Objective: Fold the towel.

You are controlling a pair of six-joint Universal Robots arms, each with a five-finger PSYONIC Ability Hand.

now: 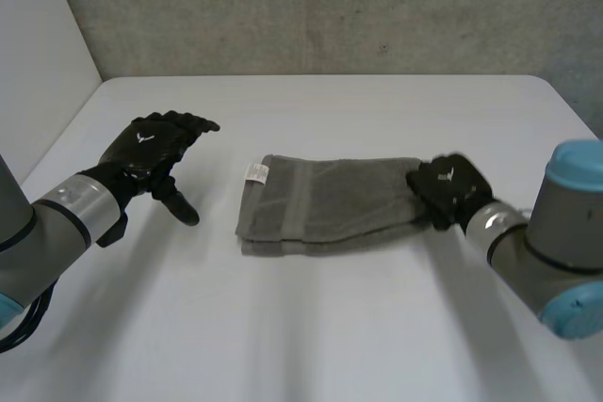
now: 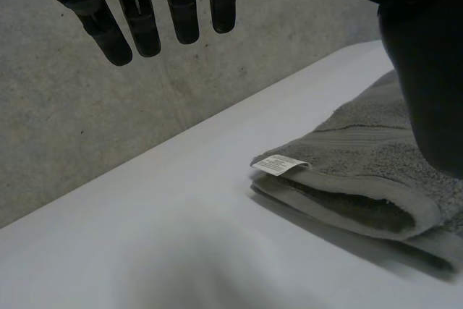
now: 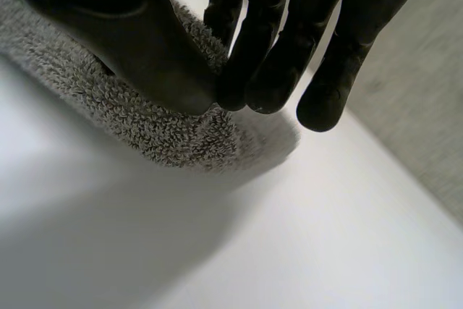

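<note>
The left hand hovers above the table, holding nothing. Its fingers are straight and loosely spread, and the thumb hangs down toward the surface.

Out past that thumb, well apart from the fingertips, lies the towel. It is grey terry, folded into a flat, layered oblong that rests on the table between the two hands. A small white label sticks out at the corner nearest the left hand. From the left wrist the layers show stacked beneath the label, with a rounded fold running along the near side.

At the towel's opposite end the right hand has hold of the cloth. Its thumb and fingertips are drawn together, pinching the towel's edge between them. The pile bunches a little just below the thumb. I cannot tell whether that end is raised clear of the table. Behind the hand the right arm reaches in, grey with a light-blue cap.

The table is white and matt. Its far edge meets a rough grey concrete wall, and a pale panel stands beyond the left hand.
</note>
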